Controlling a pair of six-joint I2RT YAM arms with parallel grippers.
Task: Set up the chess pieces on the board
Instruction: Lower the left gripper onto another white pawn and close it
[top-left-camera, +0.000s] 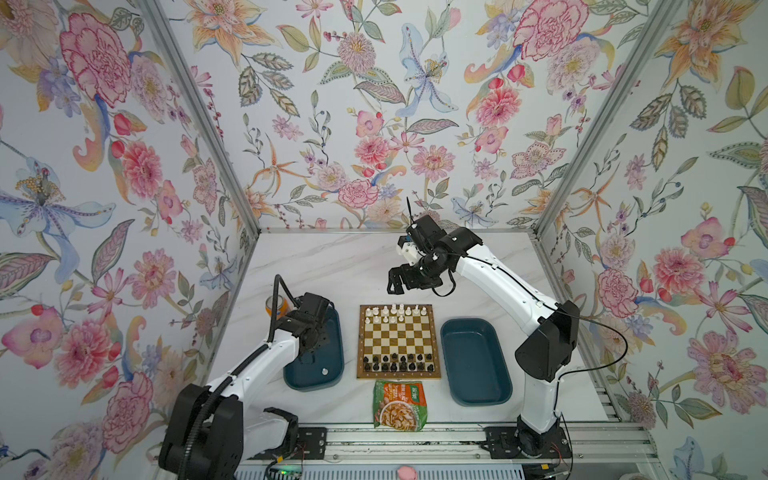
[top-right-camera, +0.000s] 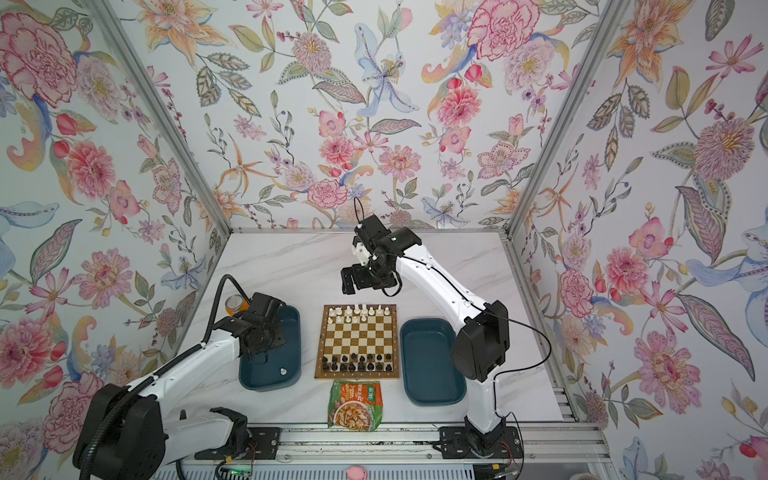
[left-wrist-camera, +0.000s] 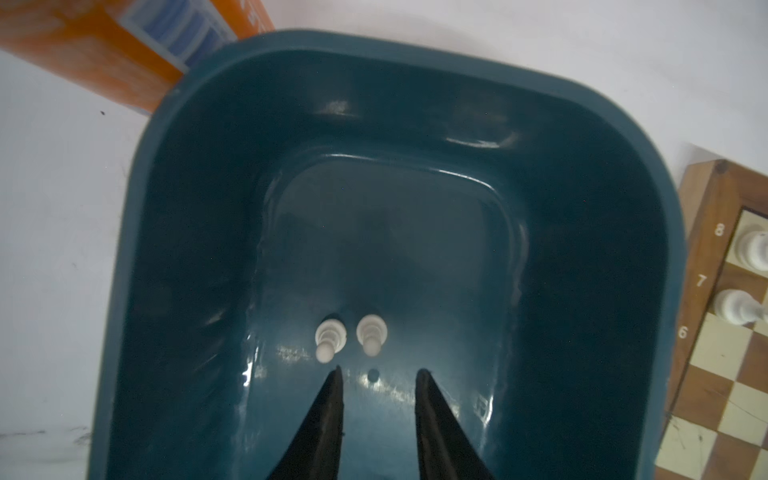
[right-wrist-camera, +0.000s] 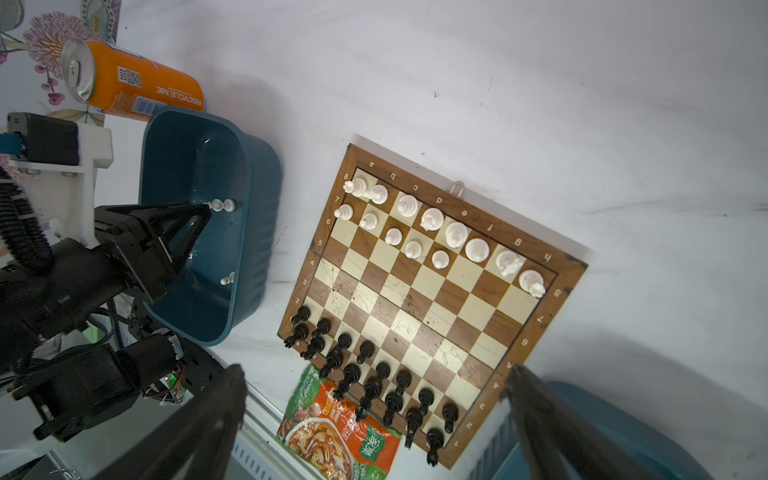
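While the left end effector hangs in the left tray, jaws partly apart and empty, just short of two white pawns that seem almost to touch, it should centre on one head so closing doesn't knock the neighbour. The arm hides that pair in both top views, which show a third pawn there, the board with three pawn squares bare, and the right end effector wide open beyond.

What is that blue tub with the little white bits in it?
The tub is dark teal, glossy like plastic, oblong with rounded corners and deep walls. It sits on the white table left of the board. Three white pawns are inside, and the left gripper reaches in, jaws apart.
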